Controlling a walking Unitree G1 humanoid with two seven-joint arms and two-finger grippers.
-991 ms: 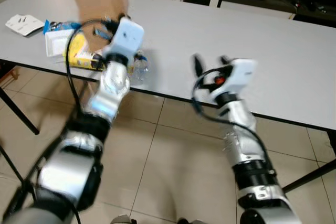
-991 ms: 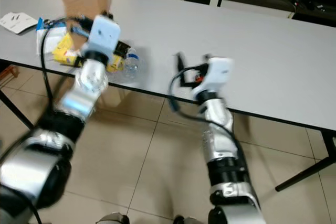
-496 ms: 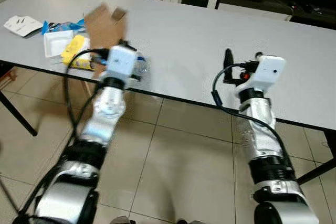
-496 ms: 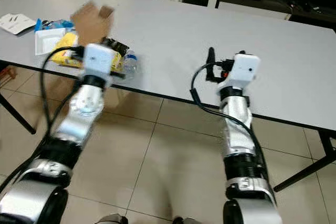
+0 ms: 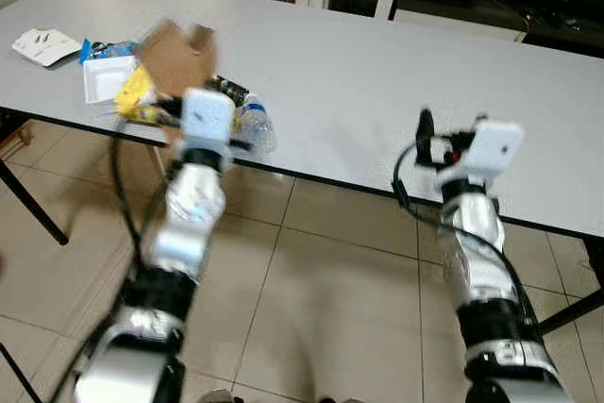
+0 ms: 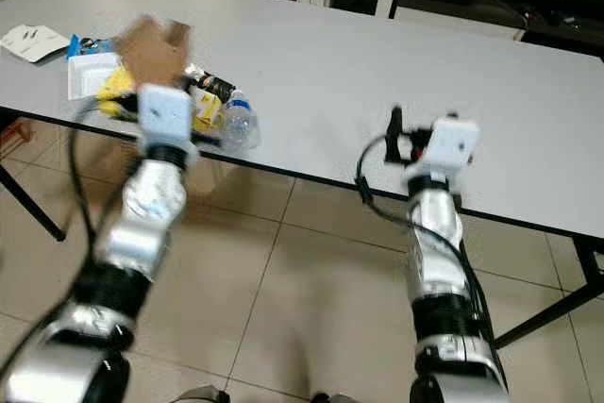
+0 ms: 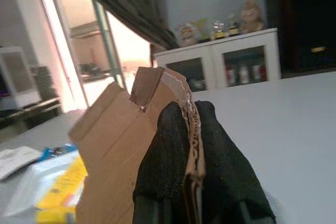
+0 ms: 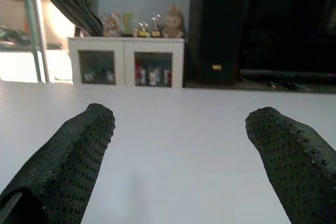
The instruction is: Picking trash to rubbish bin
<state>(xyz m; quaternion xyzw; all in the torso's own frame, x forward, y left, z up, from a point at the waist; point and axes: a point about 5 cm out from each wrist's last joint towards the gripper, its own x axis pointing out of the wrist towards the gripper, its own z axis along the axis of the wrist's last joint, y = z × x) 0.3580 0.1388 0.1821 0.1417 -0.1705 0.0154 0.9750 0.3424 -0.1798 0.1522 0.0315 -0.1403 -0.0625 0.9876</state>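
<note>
Left eye view: a grey table (image 5: pixel 377 73) crosses the scene above a tiled floor (image 5: pixel 311 309). At its near left edge the left gripper (image 5: pixel 189 92) holds up a piece of brown cardboard (image 5: pixel 175 56). Around it on the table lie a clear bottle (image 5: pixel 257 129), a yellow packet (image 5: pixel 132 96), a white tray (image 5: pixel 106 77) and, far left, a white paper (image 5: pixel 42 44). The right gripper (image 5: pixel 444 129) sits at the near edge further right, well apart from the trash.

Right eye view: the same layout; the cardboard is blurred, raised above the yellow packet and bottle.

Left wrist view: both black fingers (image 7: pixel 168 150) are pressed together on the cardboard's torn edge, clamping it. A white cabinet (image 7: pixel 231 59) stands at the far wall.

Right wrist view: the two fingers (image 8: pixel 79 150) stand wide apart over bare table, with nothing between them.
</note>
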